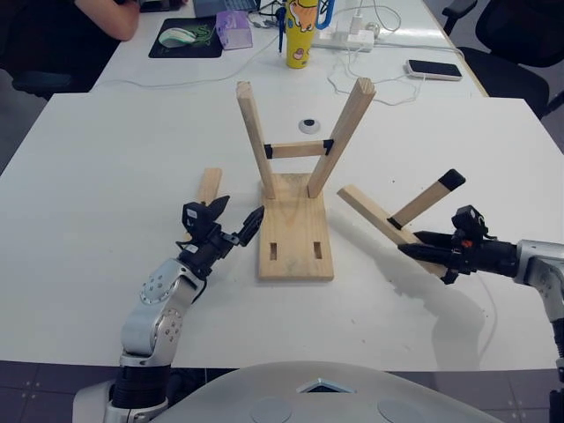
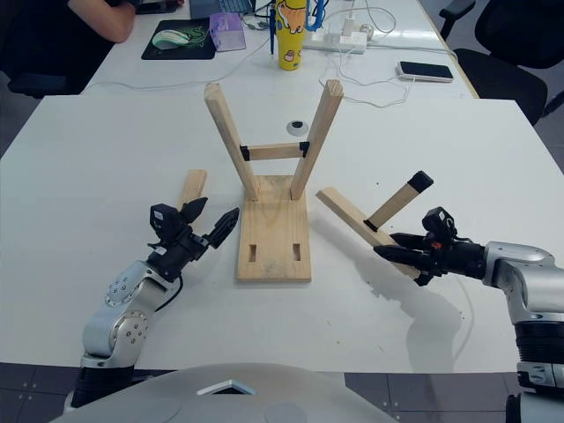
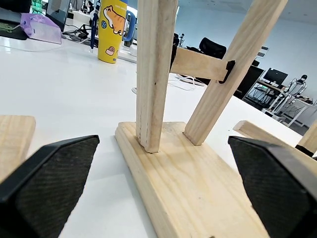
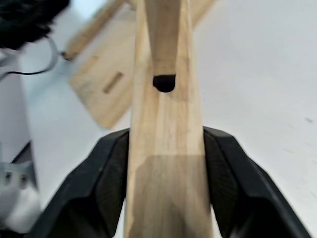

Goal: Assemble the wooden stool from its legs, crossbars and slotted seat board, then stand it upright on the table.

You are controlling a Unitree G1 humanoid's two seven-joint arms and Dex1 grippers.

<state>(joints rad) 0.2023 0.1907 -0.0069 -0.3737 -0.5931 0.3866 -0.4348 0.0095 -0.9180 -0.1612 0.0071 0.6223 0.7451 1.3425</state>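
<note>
The slotted seat board (image 1: 295, 231) lies flat mid-table. Two legs (image 1: 256, 137) joined by a crossbar (image 1: 298, 150) stand in its far slots, and two near slots show bare. My left gripper (image 1: 231, 225) is open just left of the board, its fingers (image 3: 47, 183) spread wide in the left wrist view. A loose wooden piece (image 1: 209, 185) lies beyond it. To the right, a second leg (image 1: 379, 220) with a black-tipped crossbar (image 1: 427, 199) sticking up is held up off the table. My right gripper (image 1: 421, 249) is shut on the near end of that leg (image 4: 166, 148).
At the far table edge stand a yellow cup (image 1: 300, 33), a purple box (image 1: 233, 28), a mouse on a dark pad (image 1: 181, 38), a power strip (image 1: 345, 39) with cables and a phone (image 1: 434, 69). A round grommet (image 1: 308, 125) sits behind the stool. A person's arm rests far left.
</note>
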